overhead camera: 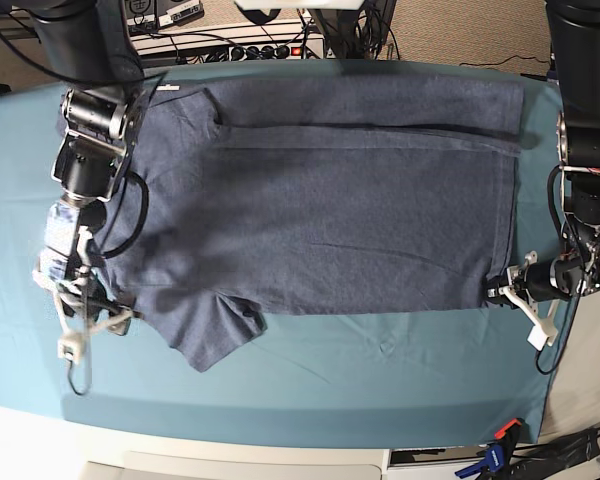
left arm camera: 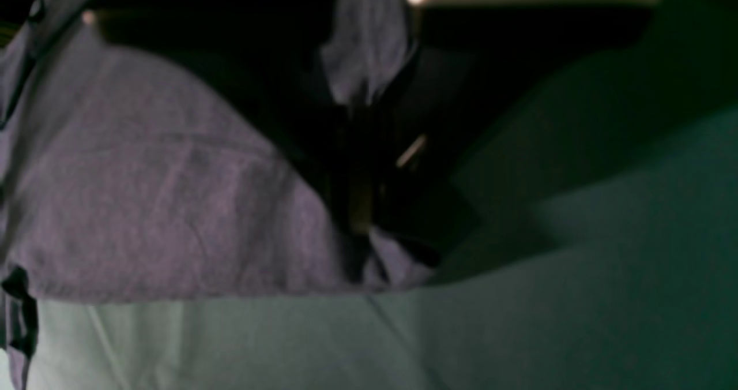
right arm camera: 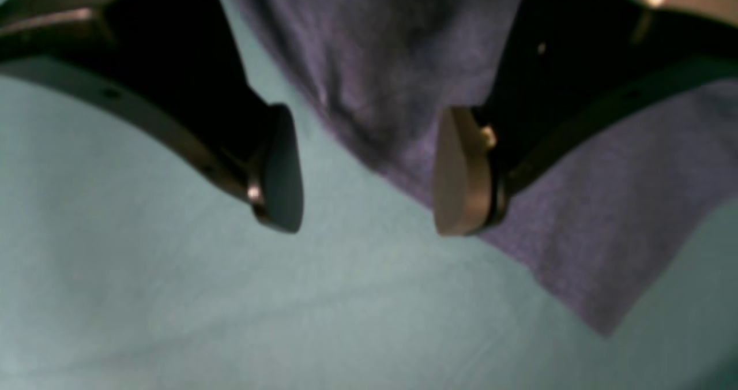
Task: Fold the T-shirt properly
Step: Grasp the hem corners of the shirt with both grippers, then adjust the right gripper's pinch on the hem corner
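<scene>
The dark blue-grey T-shirt (overhead camera: pixel 320 210) lies spread flat, plain side up, on the teal table cloth (overhead camera: pixel 380 380). At the shirt's front right hem corner my left gripper (overhead camera: pixel 502 292) is shut on the fabric. The left wrist view shows the cloth (left arm camera: pixel 144 176) bunched between the closed dark jaws of that left gripper (left arm camera: pixel 360 217). My right gripper (overhead camera: pixel 92 312) sits at the left side by the front sleeve (overhead camera: pixel 215 335). Up close, the right gripper (right arm camera: pixel 369 205) is open, fingers (right arm camera: pixel 455 176) wide apart, with the sleeve (right arm camera: pixel 392 78) lying under and between them, not pinched.
A power strip and cables (overhead camera: pixel 230 45) run behind the table's far edge. A blue and orange clamp (overhead camera: pixel 495 450) sits at the front right corner. Bare teal cloth stretches along the front, below the shirt.
</scene>
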You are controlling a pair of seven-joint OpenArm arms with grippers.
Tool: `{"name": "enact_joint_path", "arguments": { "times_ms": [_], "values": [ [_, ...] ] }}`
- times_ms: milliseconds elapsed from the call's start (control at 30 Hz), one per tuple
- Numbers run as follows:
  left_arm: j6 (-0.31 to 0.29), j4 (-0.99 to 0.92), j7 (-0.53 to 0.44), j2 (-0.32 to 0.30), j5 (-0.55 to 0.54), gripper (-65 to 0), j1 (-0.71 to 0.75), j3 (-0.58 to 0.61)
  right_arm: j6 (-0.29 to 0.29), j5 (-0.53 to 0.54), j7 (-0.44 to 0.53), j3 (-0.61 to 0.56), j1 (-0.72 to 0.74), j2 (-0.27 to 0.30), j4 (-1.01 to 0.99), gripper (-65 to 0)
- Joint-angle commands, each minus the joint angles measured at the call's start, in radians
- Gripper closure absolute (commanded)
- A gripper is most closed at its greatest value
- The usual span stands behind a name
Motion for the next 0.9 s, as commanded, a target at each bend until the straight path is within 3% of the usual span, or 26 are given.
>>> {"name": "enact_joint_path", "arguments": {
  "times_ms": [0,267,367,500,667,867],
  "values": [
    [-0.009,0.012,-0.013,-0.014,-0.019,0.0,-0.030,-0.003,0.024,0.038,0.018,0.028,0.042,0.011,0.011,-36.6],
    [-0.024,0.012,-0.013,-0.014,-0.019,0.0,-0.030,-0.003,0.074,0.172,-0.014,0.166,0.040,0.014,-0.107,-36.6],
    [-0.024,0.012,-0.013,-0.014,-0.019,0.0,-0.030,-0.003,0.074,0.157,0.006,0.177,0.039,0.017,-0.143,-36.6],
    [-0.024,0.012,-0.013,-0.014,-0.019,0.0,-0.030,-0.003,0.055,0.056,0.045,0.175,0.040,0.018,-0.146,-36.5],
    [-0.024,0.012,-0.013,-0.014,-0.019,0.0,-0.030,-0.003,0.043,0.040,0.045,0.170,0.040,0.020,-0.146,-36.5],
    [-0.024,0.012,-0.013,-0.014,-0.019,0.0,-0.030,-0.003,0.054,0.041,0.027,0.053,0.040,0.019,-0.146,-36.5]
  ]
}}
